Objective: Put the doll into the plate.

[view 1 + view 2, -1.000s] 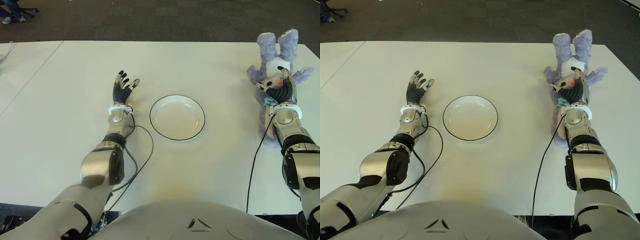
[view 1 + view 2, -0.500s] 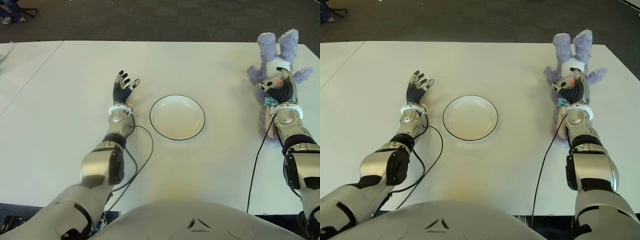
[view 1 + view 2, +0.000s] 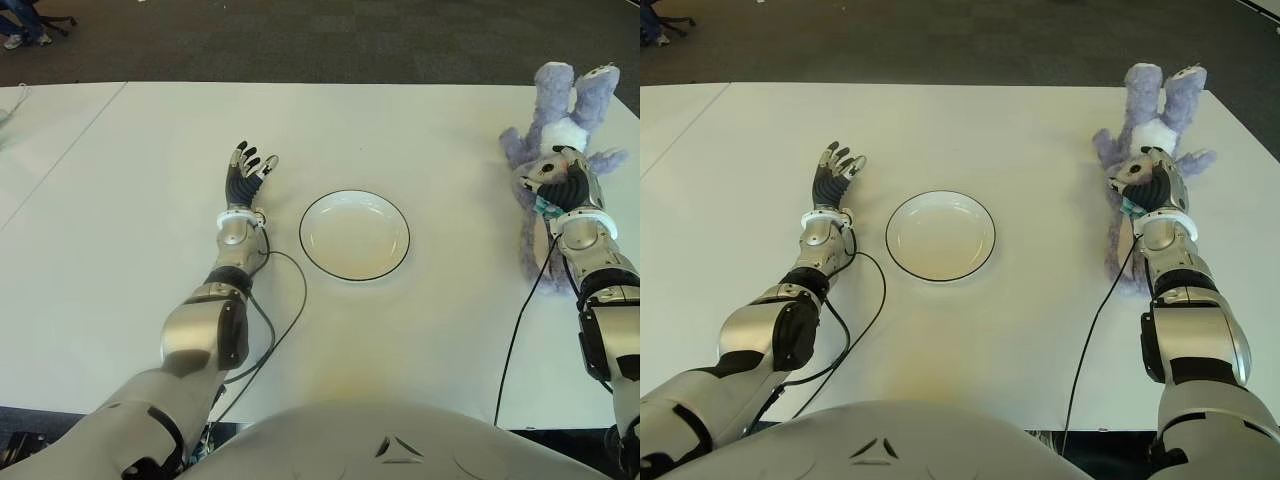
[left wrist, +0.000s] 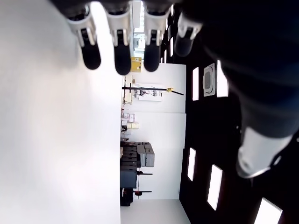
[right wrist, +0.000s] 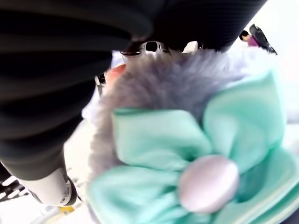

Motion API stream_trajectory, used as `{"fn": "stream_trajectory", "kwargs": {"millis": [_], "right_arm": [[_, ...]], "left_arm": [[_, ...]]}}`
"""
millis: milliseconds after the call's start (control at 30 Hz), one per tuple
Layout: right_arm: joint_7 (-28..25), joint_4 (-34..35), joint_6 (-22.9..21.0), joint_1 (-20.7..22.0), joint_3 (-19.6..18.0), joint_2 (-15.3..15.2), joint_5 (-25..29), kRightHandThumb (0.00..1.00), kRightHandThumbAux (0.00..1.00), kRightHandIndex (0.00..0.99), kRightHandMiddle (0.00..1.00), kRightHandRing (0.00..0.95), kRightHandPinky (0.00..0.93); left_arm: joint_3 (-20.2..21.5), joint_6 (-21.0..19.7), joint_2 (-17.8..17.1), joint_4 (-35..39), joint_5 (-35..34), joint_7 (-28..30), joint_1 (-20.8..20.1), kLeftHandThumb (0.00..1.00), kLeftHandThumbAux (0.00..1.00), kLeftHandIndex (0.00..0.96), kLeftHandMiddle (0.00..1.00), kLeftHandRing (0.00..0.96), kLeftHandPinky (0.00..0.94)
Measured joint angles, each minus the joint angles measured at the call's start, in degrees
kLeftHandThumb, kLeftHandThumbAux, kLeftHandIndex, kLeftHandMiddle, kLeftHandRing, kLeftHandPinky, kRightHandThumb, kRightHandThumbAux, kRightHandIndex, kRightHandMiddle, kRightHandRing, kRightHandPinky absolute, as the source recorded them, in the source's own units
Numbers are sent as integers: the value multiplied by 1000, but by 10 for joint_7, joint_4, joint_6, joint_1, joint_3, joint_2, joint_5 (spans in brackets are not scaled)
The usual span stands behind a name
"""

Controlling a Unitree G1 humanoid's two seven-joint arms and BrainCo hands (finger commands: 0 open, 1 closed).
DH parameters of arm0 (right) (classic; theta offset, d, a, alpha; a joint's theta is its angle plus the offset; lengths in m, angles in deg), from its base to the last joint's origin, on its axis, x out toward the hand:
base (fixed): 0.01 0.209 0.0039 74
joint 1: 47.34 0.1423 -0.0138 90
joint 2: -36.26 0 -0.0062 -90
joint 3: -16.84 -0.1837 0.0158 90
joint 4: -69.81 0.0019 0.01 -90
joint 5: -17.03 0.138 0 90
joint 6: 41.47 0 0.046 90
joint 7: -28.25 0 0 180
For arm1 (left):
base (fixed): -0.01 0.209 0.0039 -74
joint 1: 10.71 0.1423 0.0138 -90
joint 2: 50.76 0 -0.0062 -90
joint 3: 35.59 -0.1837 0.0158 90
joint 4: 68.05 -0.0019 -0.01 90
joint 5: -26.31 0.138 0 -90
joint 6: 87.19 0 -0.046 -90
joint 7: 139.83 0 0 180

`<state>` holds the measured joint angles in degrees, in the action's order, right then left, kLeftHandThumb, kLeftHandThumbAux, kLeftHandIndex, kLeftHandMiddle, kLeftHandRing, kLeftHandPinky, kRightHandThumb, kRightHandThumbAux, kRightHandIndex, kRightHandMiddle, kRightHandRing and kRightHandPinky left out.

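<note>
A purple plush bunny doll (image 3: 562,108) lies on the white table (image 3: 420,130) at the far right, legs pointing away from me. My right hand (image 3: 558,182) sits at its head with the fingers spread open. In the right wrist view the doll's mint bow (image 5: 187,154) and grey-purple fur (image 5: 163,88) fill the palm. A white plate (image 3: 355,235) with a dark rim stands in the middle, nothing in it, well left of the doll. My left hand (image 3: 246,170) shows left of the plate, fingers (image 4: 117,51) spread and holding nothing.
Black cables trail from both forearms across the table (image 3: 290,300) (image 3: 515,330). A seam between table panels runs along the far left (image 3: 80,140). Dark carpet (image 3: 300,40) lies beyond the far edge, with a person's shoes (image 3: 20,30) at the top left.
The doll's legs and lower body have swung to the right, and my right hand has shifted slightly right with it. The left hand and the plate have not moved.
</note>
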<state>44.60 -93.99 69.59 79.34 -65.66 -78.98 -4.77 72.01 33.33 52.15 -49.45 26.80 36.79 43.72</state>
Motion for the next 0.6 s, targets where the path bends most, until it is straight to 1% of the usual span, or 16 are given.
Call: {"fn": "stream_trajectory", "kwargs": {"millis": [200,333,433,600], "right_arm": [[-19,-1,-21,0,15,-15,-6,239,682,96,0,0,0],[-21,-1,-31,-1,23,-18,-7,238,688,87,2,0,0],[-21,-1,-33,-1,28,-19,-7,236,690,79,0,0,0],[-21,0,-36,-1,37,-19,-8,232,685,69,0,0,0]], "left_arm": [[2,0,0,0,-3,7,0,0,585,83,146,137,147],[3,0,-1,0,-5,10,0,0,592,86,147,146,159],[3,0,-1,0,-5,11,1,0,586,77,132,133,130],[3,0,-1,0,-5,11,1,0,588,90,137,140,161]]}}
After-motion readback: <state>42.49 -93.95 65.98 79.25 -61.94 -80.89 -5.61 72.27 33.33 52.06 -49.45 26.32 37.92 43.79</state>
